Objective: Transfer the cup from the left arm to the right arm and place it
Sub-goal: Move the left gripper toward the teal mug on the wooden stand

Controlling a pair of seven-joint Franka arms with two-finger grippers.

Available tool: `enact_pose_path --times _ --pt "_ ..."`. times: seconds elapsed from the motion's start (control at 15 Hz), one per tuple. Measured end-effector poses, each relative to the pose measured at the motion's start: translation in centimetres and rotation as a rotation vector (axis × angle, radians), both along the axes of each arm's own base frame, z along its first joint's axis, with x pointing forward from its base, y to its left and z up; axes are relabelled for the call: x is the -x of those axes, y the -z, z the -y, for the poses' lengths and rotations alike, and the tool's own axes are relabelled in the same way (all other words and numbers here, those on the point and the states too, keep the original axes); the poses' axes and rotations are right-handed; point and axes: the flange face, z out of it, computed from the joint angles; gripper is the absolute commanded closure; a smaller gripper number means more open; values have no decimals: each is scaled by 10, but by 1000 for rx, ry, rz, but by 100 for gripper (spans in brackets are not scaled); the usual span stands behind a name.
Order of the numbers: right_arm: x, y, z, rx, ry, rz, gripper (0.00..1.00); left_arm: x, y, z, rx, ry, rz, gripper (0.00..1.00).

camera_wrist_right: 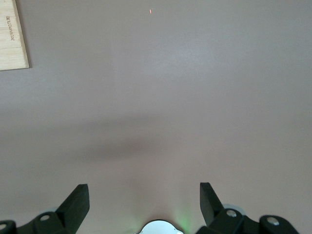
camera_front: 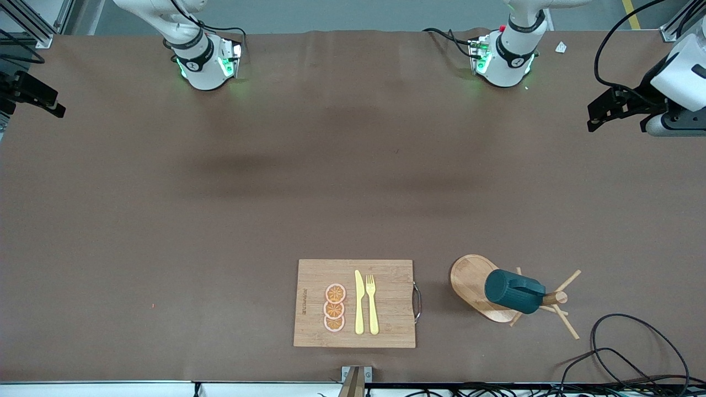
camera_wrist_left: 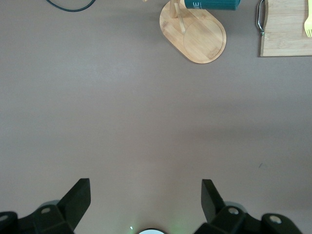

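Cup (camera_front: 513, 291) hangs on rack (camera_front: 480, 286)

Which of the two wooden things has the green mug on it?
The peg rack toward the left arm's end; the mug hangs on it. The cutting board holds cutlery instead.

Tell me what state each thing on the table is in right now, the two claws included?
cup: hanging on its side on a peg of the rack, untouched.
wooden peg rack: standing toward the left arm's end.
cutting board: flat, carrying knife, fork and orange slices.
left gripper: open, empty, waiting over bare table.
right gripper: open, empty, waiting over bare table.
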Motion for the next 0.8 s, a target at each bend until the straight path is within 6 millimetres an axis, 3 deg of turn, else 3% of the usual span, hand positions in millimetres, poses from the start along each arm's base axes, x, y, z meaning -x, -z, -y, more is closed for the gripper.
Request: enact_pose_path --times 0.47,0.6,0.8 --pt "0 0 0 0 0 0 0 -3 -6 0 3 -4 14 0" --pt "0 0 0 0 0 0 0 -16 0 5 9 -39 45 0" --pt "0 0 0 0 0 0 0 -46 23 18 31 -240 108 0"
